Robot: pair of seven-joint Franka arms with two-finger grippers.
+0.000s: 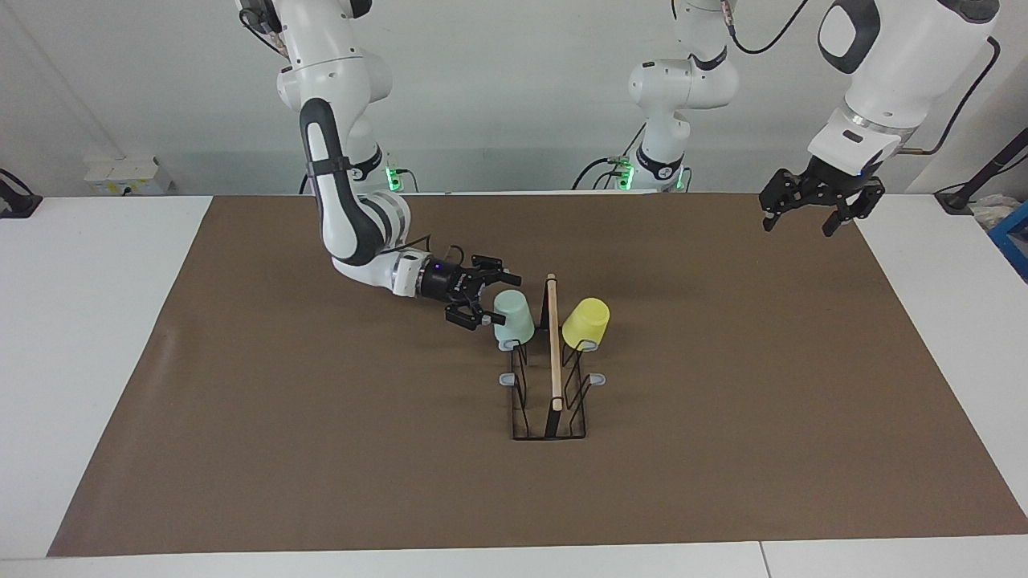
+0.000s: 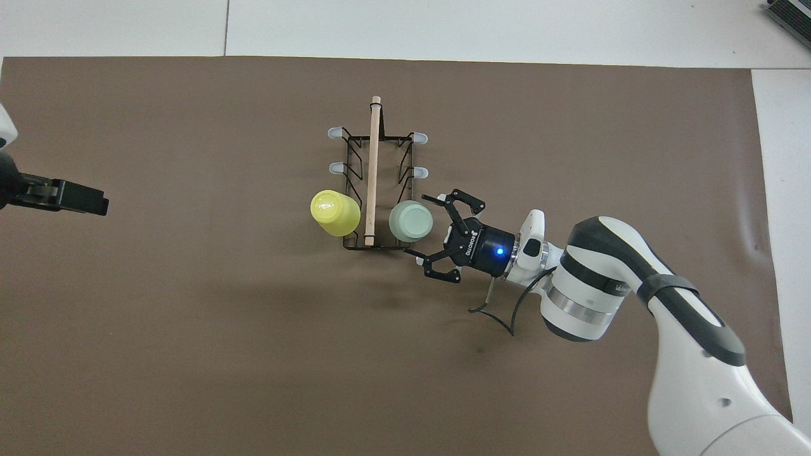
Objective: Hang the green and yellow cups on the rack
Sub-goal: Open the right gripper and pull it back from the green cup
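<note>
- I count two cups, both mouth down on the rack, which sits at the centre of both frames on the brown mat.
- The green cup hangs on the peg nearest the robots on the right arm's side of the wooden bar.
- The yellow cup hangs tilted on the matching peg on the left arm's side, just across the bar from the green one.
- I count six pegs in all: two carry the cups and four are bare, showing grey tips, two on each side of the bar.
- One bar runs the length of the rack, with the two cups either side of its end nearest the robots.
- The right gripper sits just beside the green cup, left of centre in the facing view and right of centre in the overhead view. Its fingers are spread wide and clear of the cup, which is still between their tips.
- The left gripper hangs in the air at the upper right of the facing view, over the mat's edge at the left arm's end, well apart from the rack. Its fingers are spread and hold nothing; this arm waits.
</note>
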